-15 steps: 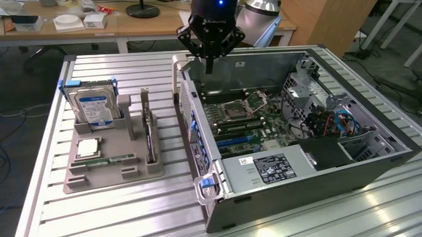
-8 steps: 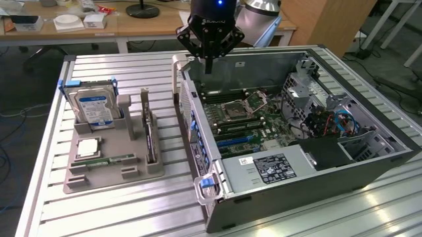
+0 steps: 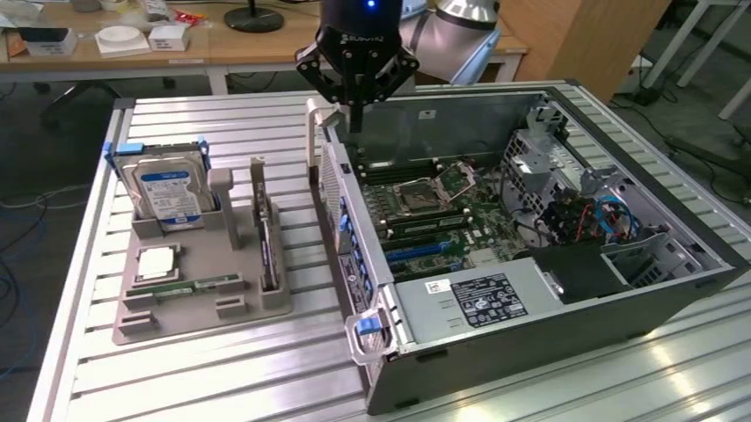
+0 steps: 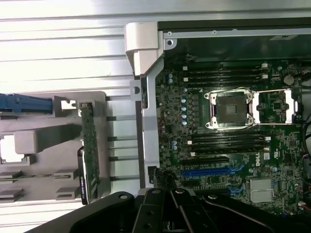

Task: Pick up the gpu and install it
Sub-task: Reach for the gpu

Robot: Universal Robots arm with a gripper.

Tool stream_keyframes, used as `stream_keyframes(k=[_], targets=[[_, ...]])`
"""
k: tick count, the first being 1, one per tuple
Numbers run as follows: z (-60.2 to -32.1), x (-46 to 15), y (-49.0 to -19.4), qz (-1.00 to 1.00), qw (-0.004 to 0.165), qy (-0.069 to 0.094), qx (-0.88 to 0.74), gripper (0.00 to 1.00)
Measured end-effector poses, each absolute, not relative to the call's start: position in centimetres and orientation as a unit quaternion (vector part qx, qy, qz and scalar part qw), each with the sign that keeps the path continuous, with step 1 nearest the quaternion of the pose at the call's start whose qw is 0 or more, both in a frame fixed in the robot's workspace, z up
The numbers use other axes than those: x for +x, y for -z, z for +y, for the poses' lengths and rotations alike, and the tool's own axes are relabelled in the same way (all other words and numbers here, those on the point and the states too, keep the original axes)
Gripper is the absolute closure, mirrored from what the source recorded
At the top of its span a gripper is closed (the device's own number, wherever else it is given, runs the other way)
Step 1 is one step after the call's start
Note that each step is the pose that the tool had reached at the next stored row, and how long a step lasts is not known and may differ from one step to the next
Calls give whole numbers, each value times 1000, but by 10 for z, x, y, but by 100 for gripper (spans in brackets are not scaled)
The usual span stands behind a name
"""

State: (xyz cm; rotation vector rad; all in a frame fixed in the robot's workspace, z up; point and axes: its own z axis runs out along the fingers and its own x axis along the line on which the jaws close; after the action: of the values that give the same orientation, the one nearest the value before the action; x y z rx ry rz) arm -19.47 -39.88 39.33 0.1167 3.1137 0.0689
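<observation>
Nearest in the exterior view, the open computer case (image 3: pixel 551 347) lies on its side on the slatted metal table (image 3: pixel 211 369), with its labelled power supply (image 3: pixel 481 301) at the near end. To the exterior view's left of the case, a grey holder tray (image 3: pixel 176 318) sits on the table. A small square CPU chip (image 3: pixel 158 262) lies flat in the tray's near half. The gpu (image 3: pixel 269 251) stands on edge in the tray slot closest to the case, with nothing touching it. Farther back in the tray, a hard drive (image 3: pixel 168 189) with a blue-white label stands upright in a blue bracket. Inside the case, the motherboard (image 3: pixel 452 215) shows an empty CPU socket (image 3: pixel 425 189) with its frame lifted. At the far end, the gripper (image 3: pixel 351 123) hangs above the case's far corner on the exterior view's left. Its fingers are pressed together on nothing, well apart from the gpu. Beyond it stands a wooden desk (image 3: pixel 235 44).
</observation>
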Motion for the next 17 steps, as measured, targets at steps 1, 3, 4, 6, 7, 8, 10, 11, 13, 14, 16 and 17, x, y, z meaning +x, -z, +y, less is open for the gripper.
stream_keyframes(k=[1,3,4,6,7,8,10,11,13,14,16,17], targets=[[-399,-197,-393,999,12,-22,37,90],[-399,-200,-393,999,12,-22,37,90],[-399,-202,-393,999,12,-22,37,90],[-399,-205,-393,999,12,-22,37,90],[-399,-206,-393,999,13,-22,37,90],[-399,-208,-393,999,12,-22,37,90],[-399,-210,-393,999,12,-22,37,90],[-399,-211,-393,999,12,-22,37,90],[-399,-214,-393,999,12,-22,37,90],[-399,-215,-393,999,13,-22,37,90],[-399,-219,-393,999,13,-22,37,90],[-399,-220,-393,999,12,-22,37,90]])
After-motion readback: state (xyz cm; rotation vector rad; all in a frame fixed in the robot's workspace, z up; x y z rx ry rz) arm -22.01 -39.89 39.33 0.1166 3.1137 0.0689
